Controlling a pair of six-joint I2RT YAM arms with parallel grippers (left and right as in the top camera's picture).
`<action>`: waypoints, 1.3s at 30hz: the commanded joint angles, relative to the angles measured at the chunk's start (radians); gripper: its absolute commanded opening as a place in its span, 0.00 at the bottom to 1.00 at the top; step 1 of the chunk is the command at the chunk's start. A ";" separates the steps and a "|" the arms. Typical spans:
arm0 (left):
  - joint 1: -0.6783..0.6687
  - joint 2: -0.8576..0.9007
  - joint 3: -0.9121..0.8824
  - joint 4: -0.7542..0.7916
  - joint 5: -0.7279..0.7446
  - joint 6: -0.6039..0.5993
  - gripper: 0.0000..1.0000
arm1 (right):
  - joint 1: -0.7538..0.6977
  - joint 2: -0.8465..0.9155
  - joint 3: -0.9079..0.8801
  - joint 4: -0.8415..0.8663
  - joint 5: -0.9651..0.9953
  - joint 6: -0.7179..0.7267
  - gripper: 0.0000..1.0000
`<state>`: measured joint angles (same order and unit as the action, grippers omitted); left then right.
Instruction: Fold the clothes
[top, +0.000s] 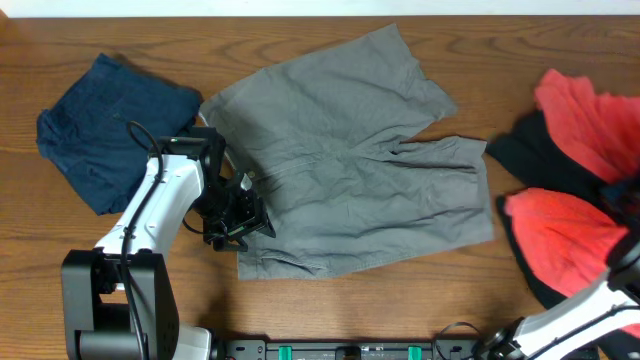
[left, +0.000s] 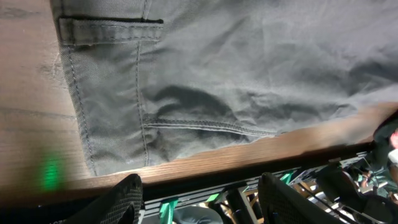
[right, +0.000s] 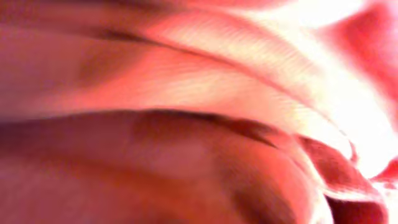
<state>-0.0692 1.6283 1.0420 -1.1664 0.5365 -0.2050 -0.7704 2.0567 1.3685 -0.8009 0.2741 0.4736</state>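
Note:
The grey shorts (top: 350, 170) lie spread flat in the middle of the table, legs toward the right. My left gripper (top: 238, 220) is open and empty, low at the shorts' near-left corner. In the left wrist view its two black fingers (left: 202, 183) stand wide apart just short of the stitched hem and pocket of the shorts (left: 236, 74). The right gripper is hidden; only its arm (top: 590, 310) shows at the bottom right. The right wrist view is filled with blurred red fabric (right: 186, 93).
A navy garment (top: 105, 125) lies crumpled at the far left. A pile of red cloth (top: 585, 110) and black cloth (top: 525, 160) sits at the right edge, with more red (top: 565, 235) below. The table's front edge (left: 186, 165) is close to the left gripper.

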 joint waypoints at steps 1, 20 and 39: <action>-0.002 -0.014 0.005 0.001 0.006 0.002 0.61 | -0.079 0.021 0.095 -0.064 0.035 0.089 0.01; -0.002 -0.014 0.003 -0.013 -0.008 0.002 0.84 | 0.211 0.006 0.372 -0.487 -0.542 -0.241 0.02; -0.002 -0.272 -0.103 -0.028 -0.134 -0.161 0.96 | 0.535 -0.412 0.020 -0.460 -0.282 0.028 0.05</action>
<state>-0.0692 1.4273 0.9890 -1.2049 0.4313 -0.3191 -0.2794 1.7435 1.4788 -1.2900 -0.0467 0.4484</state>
